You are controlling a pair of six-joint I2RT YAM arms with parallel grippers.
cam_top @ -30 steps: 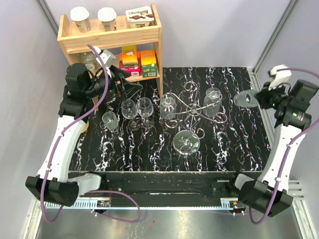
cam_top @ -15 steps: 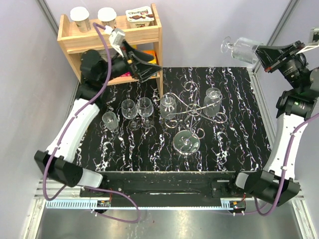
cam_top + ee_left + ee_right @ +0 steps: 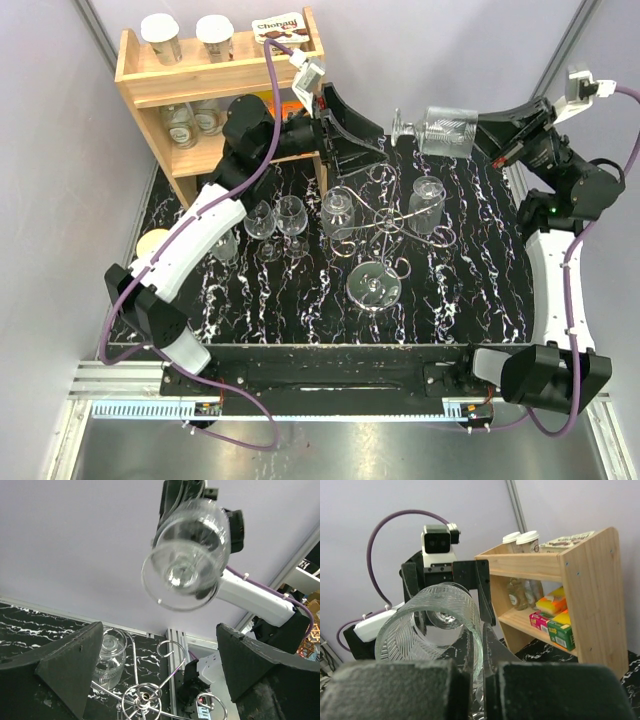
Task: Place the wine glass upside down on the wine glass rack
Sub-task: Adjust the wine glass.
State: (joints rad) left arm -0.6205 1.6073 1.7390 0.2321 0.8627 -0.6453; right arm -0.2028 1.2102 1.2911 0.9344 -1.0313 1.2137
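Half done at most: the right end effector (image 3: 492, 135) clenches the wine glass (image 3: 440, 128) sideways in mid-air, upper right of the overhead view, the left end effector (image 3: 358, 130) gapes at its foot, and the wine glass rack (image 3: 375, 225) awaits it.

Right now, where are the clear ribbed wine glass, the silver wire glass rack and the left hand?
clear ribbed wine glass (image 3: 448, 131), top view, on its bowl.
silver wire glass rack (image 3: 384, 221), top view, on its central post.
left hand (image 3: 372, 145), top view, midway between its fingertips.
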